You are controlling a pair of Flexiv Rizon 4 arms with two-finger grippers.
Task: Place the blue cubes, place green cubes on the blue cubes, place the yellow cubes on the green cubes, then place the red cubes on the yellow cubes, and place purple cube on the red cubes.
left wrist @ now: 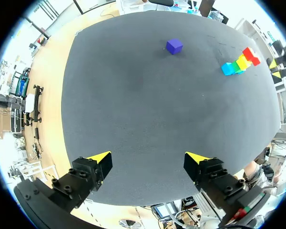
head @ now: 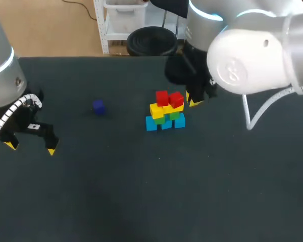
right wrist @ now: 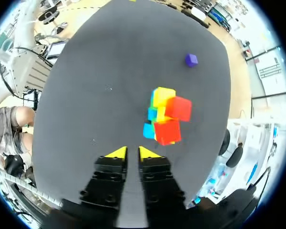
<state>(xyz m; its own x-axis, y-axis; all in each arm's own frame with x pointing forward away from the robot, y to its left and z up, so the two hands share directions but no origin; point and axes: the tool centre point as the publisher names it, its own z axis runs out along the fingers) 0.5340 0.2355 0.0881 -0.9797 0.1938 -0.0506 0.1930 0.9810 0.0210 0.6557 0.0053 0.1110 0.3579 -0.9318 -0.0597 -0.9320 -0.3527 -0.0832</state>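
Note:
A stack stands mid-table: blue cubes at the bottom, two green cubes, yellow cubes above, and two red cubes on top. The same stack lies just ahead of my right gripper, whose yellow tips stand nearly together with nothing between them. In the head view the right gripper sits just right of the stack. The purple cube rests alone to the stack's left, seen also as the purple cube far ahead of my left gripper. That left gripper hovers open and empty at the table's left.
The dark table spreads out in front of the stack. My right arm's white elbow hangs over the table's back right.

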